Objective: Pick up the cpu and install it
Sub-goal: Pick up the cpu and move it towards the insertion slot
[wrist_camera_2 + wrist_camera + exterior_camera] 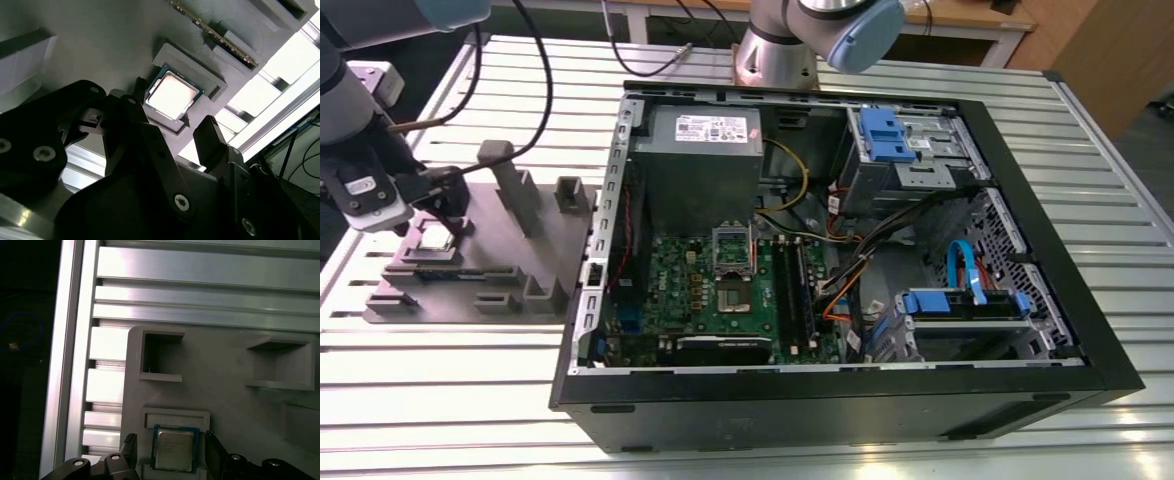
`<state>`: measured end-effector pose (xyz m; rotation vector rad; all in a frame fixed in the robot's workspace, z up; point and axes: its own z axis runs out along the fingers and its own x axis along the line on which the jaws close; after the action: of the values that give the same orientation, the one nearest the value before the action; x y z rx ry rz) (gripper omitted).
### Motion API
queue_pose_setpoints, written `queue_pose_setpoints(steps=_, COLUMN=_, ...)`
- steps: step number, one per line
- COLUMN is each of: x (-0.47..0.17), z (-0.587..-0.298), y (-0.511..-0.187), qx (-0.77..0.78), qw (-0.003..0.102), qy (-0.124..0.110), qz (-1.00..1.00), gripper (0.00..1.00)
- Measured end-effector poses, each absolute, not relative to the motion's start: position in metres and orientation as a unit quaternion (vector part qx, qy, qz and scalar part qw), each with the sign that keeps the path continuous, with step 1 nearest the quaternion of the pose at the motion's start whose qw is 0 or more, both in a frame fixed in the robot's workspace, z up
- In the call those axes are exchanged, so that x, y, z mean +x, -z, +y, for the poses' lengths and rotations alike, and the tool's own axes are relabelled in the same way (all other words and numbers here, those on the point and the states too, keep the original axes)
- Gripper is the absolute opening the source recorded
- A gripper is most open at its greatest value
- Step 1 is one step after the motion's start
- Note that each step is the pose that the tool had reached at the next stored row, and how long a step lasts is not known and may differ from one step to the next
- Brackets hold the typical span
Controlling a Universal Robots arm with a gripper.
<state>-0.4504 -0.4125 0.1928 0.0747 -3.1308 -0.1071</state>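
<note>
The cpu (434,238) is a small square chip with a silvery top, lying flat in a shallow pocket of the grey holder block (494,275) at the exterior view's left. My gripper (444,222) hangs just over it. In both wrist views the black fingers (210,137) stand open on either side of the cpu (172,95), with a gap at each edge and nothing held. The first wrist view shows the cpu (173,449) between the two fingers (129,455). The motherboard's socket (731,290) lies inside the open computer case, its silver frame (732,245) raised.
The open black case (854,390) holds a power supply (700,135), blue drive brackets (887,135), memory slots and loose cables (854,270). Upright posts (514,190) rise from the holder block. Another arm's base (781,50) stands behind the case on the slatted aluminium table (440,380).
</note>
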Motion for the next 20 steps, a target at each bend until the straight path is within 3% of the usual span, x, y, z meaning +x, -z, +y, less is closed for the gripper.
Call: queue_pose_setpoints(steps=20, x=-0.4497, z=-0.4128, y=-0.1841, qx=0.022, qw=0.005, qy=0.024, qz=-0.999, gripper=0.65)
